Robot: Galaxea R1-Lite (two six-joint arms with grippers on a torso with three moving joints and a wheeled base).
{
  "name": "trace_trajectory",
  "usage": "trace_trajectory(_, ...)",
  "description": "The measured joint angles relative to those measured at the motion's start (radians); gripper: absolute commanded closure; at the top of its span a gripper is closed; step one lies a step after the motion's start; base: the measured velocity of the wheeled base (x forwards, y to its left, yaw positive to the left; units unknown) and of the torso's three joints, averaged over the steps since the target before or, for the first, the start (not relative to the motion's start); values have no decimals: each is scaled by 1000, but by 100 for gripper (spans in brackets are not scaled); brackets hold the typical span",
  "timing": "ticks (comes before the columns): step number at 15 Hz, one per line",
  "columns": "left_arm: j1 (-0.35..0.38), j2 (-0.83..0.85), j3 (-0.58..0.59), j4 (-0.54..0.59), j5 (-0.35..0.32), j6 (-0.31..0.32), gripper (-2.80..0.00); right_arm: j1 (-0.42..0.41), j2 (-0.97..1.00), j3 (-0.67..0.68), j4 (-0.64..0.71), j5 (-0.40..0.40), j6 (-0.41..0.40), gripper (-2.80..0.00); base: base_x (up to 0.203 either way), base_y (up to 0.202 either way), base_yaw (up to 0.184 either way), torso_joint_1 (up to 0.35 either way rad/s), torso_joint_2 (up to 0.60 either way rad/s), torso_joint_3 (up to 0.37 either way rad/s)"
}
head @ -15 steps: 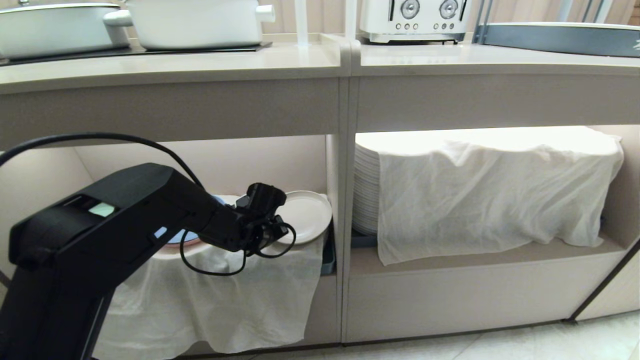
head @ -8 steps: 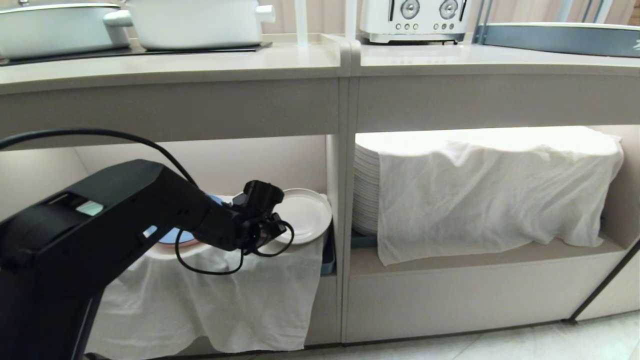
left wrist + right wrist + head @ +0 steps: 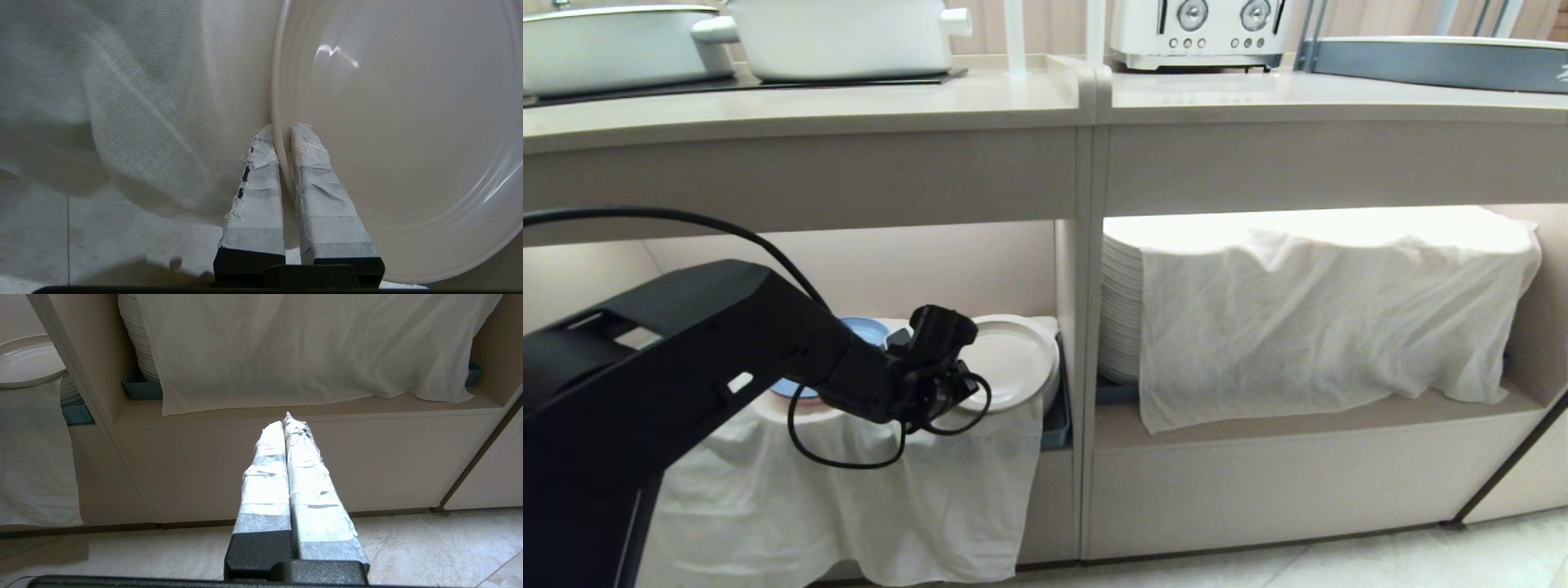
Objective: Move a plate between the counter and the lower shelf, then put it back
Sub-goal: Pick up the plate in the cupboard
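Note:
The cream plate (image 3: 1009, 363) (image 3: 400, 122) hangs just above the cloth-covered stack at the front of the left cubby of the lower shelf (image 3: 1258, 420), its face tipped slightly toward me. My left gripper (image 3: 960, 388) (image 3: 282, 128) is shut on its near-left rim, one taped finger on each side. The plate also shows in the right wrist view (image 3: 28, 361). The counter (image 3: 931, 102) runs above the cubbies. My right gripper (image 3: 285, 421) hangs shut and empty low before the right cubby, outside the head view.
A blue plate (image 3: 862, 331) lies behind my left wrist on the covered stack. White cloth (image 3: 890, 482) drapes down the front. The divider (image 3: 1086, 327) stands right of the plate. A tall cloth-covered plate stack (image 3: 1123, 310) fills the right cubby. Pots (image 3: 841, 37) and a toaster (image 3: 1201, 33) stand on the counter.
My left arm has drawn back to the left and a little down, and the held plate has come with it, slightly left and lower. The right arm has stayed still.

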Motion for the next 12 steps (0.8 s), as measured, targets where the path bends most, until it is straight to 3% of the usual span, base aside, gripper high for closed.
trace_trajectory(7, 2, -66, 66, 0, 5, -76, 0, 0, 0, 0, 0, 0, 0, 0, 0, 0, 0, 0, 0, 0)
trace_trajectory(12, -3, -105, 86, 2, 4, -87, 0, 0, 0, 0, 0, 0, 0, 0, 0, 0, 0, 0, 0, 0)
